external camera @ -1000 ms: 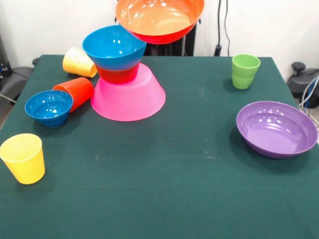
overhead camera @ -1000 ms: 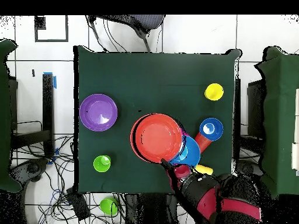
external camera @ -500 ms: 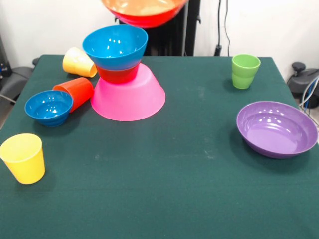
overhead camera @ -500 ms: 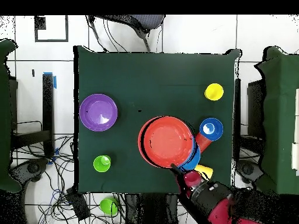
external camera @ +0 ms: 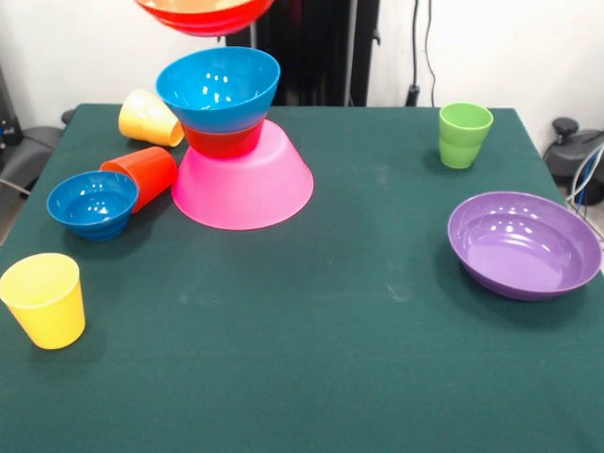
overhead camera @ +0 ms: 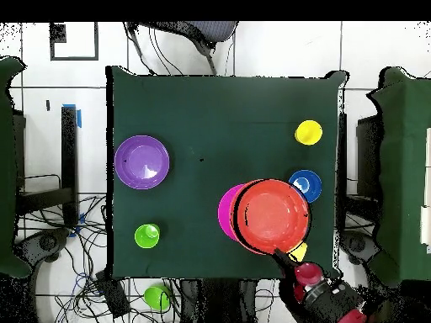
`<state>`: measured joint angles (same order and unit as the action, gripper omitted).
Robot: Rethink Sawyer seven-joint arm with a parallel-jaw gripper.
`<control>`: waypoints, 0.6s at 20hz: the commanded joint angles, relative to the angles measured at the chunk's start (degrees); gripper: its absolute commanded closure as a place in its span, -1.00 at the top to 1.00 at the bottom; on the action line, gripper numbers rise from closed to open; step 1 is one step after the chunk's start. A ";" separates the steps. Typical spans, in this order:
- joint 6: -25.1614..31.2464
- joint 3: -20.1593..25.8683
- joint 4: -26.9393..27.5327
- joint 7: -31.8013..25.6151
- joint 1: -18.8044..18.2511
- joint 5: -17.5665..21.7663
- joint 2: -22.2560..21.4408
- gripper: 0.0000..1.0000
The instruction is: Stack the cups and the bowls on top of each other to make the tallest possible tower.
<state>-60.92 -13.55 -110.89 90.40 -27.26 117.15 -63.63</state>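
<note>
The wide shallow orange bowl point(external camera: 203, 13) hangs high above the tower, cut off by the top edge of the front view. From overhead this bowl point(overhead camera: 274, 216) covers most of the tower, and my gripper point(overhead camera: 283, 251) holds its rim on the side toward the arm. The tower is an upturned pink bowl point(external camera: 242, 184), a small orange bowl point(external camera: 223, 142) and a medium blue bowl point(external camera: 218, 88). Beside it lie an orange-red cup point(external camera: 143, 175) and a yellow cup point(external camera: 149, 118). A small blue bowl point(external camera: 92, 203), an upright yellow cup point(external camera: 43, 299), a green cup point(external camera: 464, 134) and a purple bowl point(external camera: 524, 243) stand apart.
The green table cloth point(external camera: 330, 359) is bare across the middle and front. Cables and a green object point(overhead camera: 156, 296) lie on the floor beyond the table's edge near the arm's base.
The held orange bowl has risen and swung left in the front view, from above and right of the tower to above it. Overhead, it slid right over the tower. Everything else stayed put.
</note>
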 commanded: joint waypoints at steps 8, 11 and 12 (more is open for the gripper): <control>6.28 5.07 -6.27 -13.82 1.82 2.75 1.43 -1.00; 7.65 5.26 -7.11 -15.23 2.27 1.70 1.17 -1.00; 8.50 5.42 -7.63 -15.71 2.74 1.52 1.25 -1.00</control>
<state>-60.91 -13.33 -113.35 90.40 -26.79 119.00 -63.56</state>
